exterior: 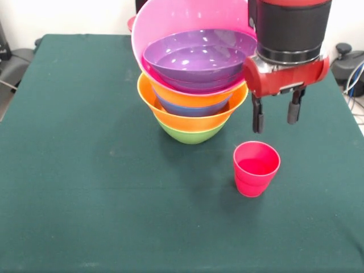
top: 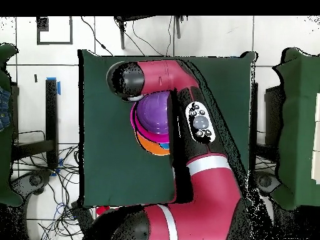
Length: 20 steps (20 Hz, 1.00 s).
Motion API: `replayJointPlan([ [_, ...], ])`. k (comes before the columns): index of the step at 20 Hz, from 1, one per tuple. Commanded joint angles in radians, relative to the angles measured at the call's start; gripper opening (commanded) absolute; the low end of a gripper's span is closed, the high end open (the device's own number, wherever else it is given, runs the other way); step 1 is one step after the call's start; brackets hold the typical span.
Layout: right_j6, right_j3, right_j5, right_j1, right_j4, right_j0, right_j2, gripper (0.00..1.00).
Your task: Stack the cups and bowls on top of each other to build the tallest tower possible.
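Front view gives us the claw (exterior: pixel 276 116) released and empty just above the upright red cup (exterior: pixel 256 168), which stands beside the tower (exterior: pixel 193 94), so we judge the pick-up pending: descend, clench its rim.

dark green tablecloth (exterior: pixel 85 170) | cables on floor (top: pixel 59 187) | blue tape (top: pixel 59 85)

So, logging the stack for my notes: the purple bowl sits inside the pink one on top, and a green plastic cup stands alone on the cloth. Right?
Not quite. The front view shows the lone small tapered plastic cup is red, not green. The wide shallow purple plastic bowl does sit inside the large pink bowl.
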Motion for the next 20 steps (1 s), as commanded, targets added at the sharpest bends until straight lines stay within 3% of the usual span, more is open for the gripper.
replayJointPlan([
  [1,-0.015,-0.064,0.121,-0.005,0.001,0.052,0.030,1.00],
  [8,0.030,-0.086,0.073,0.055,-0.014,0.074,0.002,1.00],
  [11,0.007,-0.069,0.053,0.072,-0.019,0.067,0.004,1.00],
  [16,0.006,0.028,0.063,0.039,-0.005,0.039,-0.007,1.00],
  [20,-0.057,0.010,0.071,0.058,-0.026,0.016,0.001,1.00],
])
